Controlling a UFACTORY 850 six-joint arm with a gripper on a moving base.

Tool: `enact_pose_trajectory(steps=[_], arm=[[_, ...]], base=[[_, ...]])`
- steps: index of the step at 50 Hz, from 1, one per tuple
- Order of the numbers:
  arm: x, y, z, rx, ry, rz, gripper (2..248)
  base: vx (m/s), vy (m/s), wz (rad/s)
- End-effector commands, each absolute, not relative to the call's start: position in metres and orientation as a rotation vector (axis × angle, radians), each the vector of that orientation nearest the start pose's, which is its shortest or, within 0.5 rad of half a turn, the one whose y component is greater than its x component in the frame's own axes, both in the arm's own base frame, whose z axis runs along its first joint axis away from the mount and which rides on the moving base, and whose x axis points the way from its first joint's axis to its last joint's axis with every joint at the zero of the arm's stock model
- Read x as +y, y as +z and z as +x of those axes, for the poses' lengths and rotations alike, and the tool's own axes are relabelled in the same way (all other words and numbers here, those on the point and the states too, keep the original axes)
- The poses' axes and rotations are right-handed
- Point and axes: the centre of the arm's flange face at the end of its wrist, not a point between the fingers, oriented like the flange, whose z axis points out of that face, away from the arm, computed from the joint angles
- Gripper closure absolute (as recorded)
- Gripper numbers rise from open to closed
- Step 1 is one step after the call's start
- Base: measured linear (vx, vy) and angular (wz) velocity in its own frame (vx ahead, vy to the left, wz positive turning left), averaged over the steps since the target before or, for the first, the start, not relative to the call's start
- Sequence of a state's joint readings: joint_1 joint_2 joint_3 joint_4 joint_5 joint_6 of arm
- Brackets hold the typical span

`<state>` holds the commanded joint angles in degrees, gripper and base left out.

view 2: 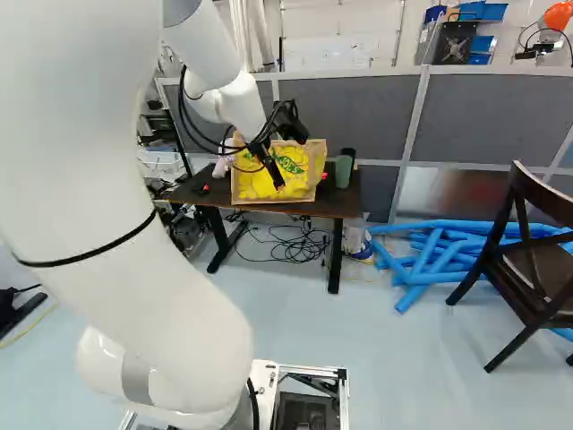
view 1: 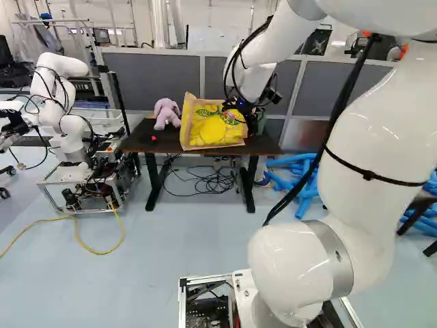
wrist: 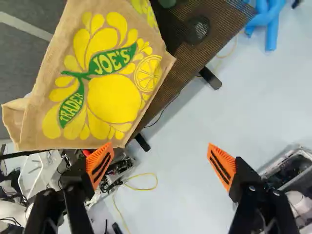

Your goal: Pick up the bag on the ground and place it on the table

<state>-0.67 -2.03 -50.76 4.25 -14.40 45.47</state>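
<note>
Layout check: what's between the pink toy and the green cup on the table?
The bag stands there on the table, between the pink toy and the green cup. Left base view shows it.

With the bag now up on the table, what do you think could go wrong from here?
The bag stands close to the front edge of the table, so a nudge might tip it over that edge.

The gripper is open, with one finger appearing near the bag in the wrist view; a sideways move could snag or drag it.

The pink plush toy and the green container are near the bag, so a wide swing of the arm might knock either one.
</note>
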Motion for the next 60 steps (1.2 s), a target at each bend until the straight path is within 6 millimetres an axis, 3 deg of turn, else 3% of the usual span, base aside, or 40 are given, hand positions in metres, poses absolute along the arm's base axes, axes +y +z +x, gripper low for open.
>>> enact_pose_trajectory(steps=[31,60], arm=[[-0.004,0.45,0.415,0.727,-1.168,-2.592,3],[-0.002,0.41,0.355,0.396,-1.463,-2.603,3]], base=[[0.0,0.0,0.0],[0.0,0.0,0.0]])
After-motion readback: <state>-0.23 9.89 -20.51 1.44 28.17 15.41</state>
